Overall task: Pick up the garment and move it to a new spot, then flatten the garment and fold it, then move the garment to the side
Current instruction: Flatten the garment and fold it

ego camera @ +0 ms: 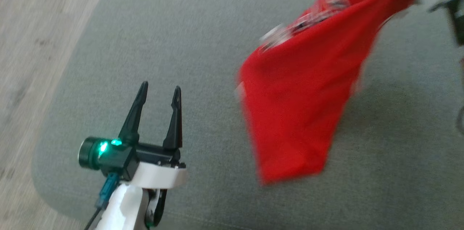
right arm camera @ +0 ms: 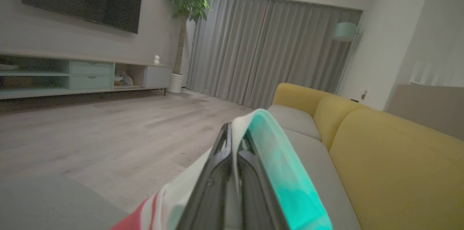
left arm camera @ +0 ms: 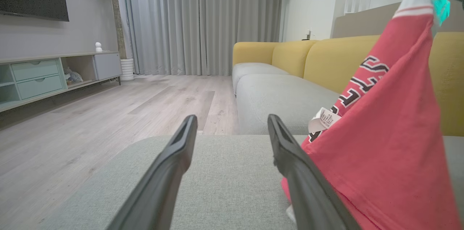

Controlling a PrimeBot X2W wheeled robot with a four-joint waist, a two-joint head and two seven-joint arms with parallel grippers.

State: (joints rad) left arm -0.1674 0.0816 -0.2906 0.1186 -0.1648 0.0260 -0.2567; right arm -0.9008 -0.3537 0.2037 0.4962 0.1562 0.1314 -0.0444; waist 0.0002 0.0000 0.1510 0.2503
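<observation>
Left claw [ego camera: 160,86] is farther from the head cam than the right one. It's hovering over the near-left part of the grey cushion [ego camera: 174,41], fingers spread wide with nothing between them, so that one's idle.

Right claw [right arm camera: 236,134] is the busy one. It's pinched tight on a white edge of the red shirt [ego camera: 301,114], up above the far-right side of the cushion. The shirt hangs from there in a long triangle, with the printed lettering [ego camera: 319,9] near the top and a little white tag [left arm camera: 324,119] poking out the side. Its lowest corner comes down toward the middle of the cushion. From the left wrist cam it looks like it's resting on the cushion, but the head cam is too smeary for me to swear to it.

My read: we're in step one, the pick-up-and-relocate bit. The shirt is mostly off the cushion and not laid out anywhere, and flattening and folding haven't started.

For the next move, I'd guess the right claw needs to lower the shirt onto a bare stretch of the cushion with room all round. It shouldn't go right at the cushion's left edge, where the wood floor [ego camera: 29,41] starts. It's held by one edge only, so it'll probably land in a heap. The open left claw will want to catch a free corner and pull it out flat.
</observation>
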